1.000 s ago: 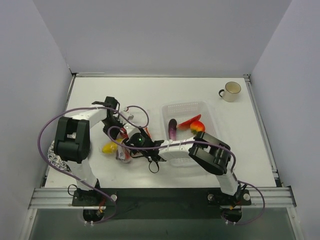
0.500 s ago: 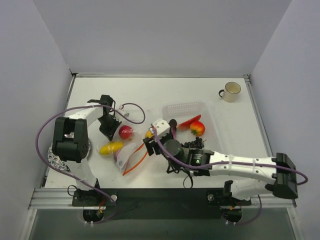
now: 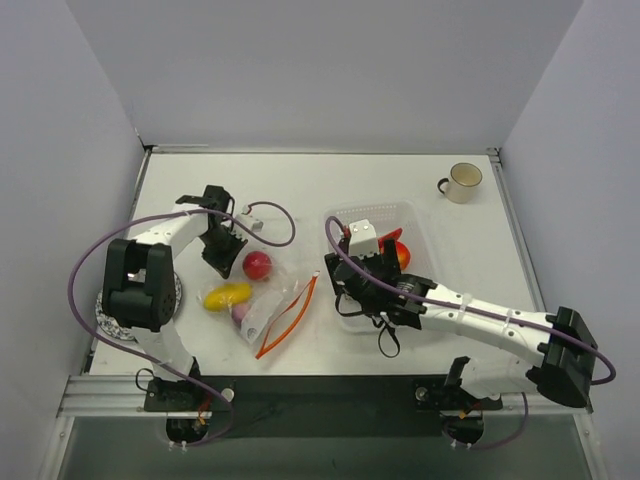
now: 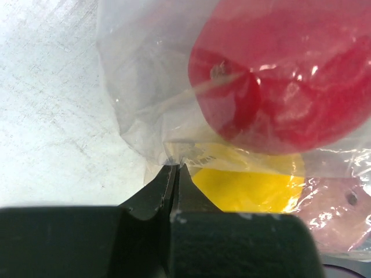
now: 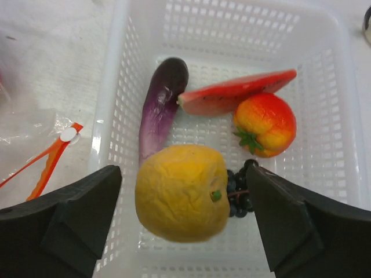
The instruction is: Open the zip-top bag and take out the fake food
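Note:
The zip-top bag [image 3: 262, 305] lies at centre left, its orange-red zip strip [image 3: 290, 318] gaping open. Inside it are a red round fruit [image 3: 257, 265], a yellow piece [image 3: 228, 295] and a pink piece [image 3: 240, 315]. My left gripper [image 3: 222, 245] is shut on the bag's corner; the left wrist view shows the jaws [image 4: 175, 169] pinching clear plastic beside the red fruit [image 4: 290, 75] and yellow piece [image 4: 249, 185]. My right gripper [image 3: 372, 270] hangs open over the white basket [image 3: 375, 214]. A yellow lemon-like fruit [image 5: 182, 191] sits between its spread fingers [image 5: 87, 202], untouched.
The basket [image 5: 243, 35] also holds a purple eggplant [image 5: 162, 104], a red slice-like piece [image 5: 237, 92], a red-orange fruit [image 5: 265, 123] and dark grapes [image 5: 239, 188]. A mug [image 3: 462, 182] stands at the back right. A patterned round object [image 3: 108, 312] lies at the left edge.
My right arm swung from the bag's mouth to above the basket and now stands open with the yellow fruit between its fingers. The bag's mouth lies open. The left gripper keeps its hold.

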Available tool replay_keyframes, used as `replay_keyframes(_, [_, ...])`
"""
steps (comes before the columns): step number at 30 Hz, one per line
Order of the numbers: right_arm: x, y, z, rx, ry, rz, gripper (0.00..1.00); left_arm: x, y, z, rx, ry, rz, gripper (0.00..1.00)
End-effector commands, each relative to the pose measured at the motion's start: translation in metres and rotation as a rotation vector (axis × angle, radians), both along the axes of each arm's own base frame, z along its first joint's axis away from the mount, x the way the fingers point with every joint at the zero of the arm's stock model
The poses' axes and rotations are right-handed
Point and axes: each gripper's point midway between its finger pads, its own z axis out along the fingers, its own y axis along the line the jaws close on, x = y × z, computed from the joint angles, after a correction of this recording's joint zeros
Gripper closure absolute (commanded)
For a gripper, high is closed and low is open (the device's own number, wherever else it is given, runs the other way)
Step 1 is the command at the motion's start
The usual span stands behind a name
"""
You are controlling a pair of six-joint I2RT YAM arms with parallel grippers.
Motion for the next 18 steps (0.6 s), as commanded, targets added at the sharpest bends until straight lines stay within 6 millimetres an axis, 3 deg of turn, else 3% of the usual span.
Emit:
replay_keyframes(1, [0.006,-0.007,0.005,-0.068,0.034,-0.076,0.0,0.001,-0.009,0.023,-0.059,-0.047,-0.007,1.0])
replay_keyframes(5, [0.004,0.014,0.029,-0.064,-0.003,-0.019,0.0,-0.005,-0.007,0.02,-0.055,-0.041,-0.025,1.0])
replay_keyframes(6, [0.003,0.028,0.04,-0.053,-0.031,0.015,0.0,-0.006,-0.007,0.019,-0.054,-0.039,-0.031,1.0])
replay_keyframes(9, [-0.017,0.068,0.045,-0.091,-0.053,0.178,0.0,-0.009,-0.005,0.016,-0.044,-0.031,-0.035,1.0])
replay_keyframes(12, [-0.033,0.108,0.03,-0.094,-0.011,0.294,0.0,-0.007,-0.008,0.021,-0.064,-0.036,-0.029,1.0])
replay_keyframes(18, [-0.058,0.148,-0.026,-0.086,0.069,0.445,0.0,-0.005,-0.012,0.027,-0.081,-0.055,-0.019,1.0])
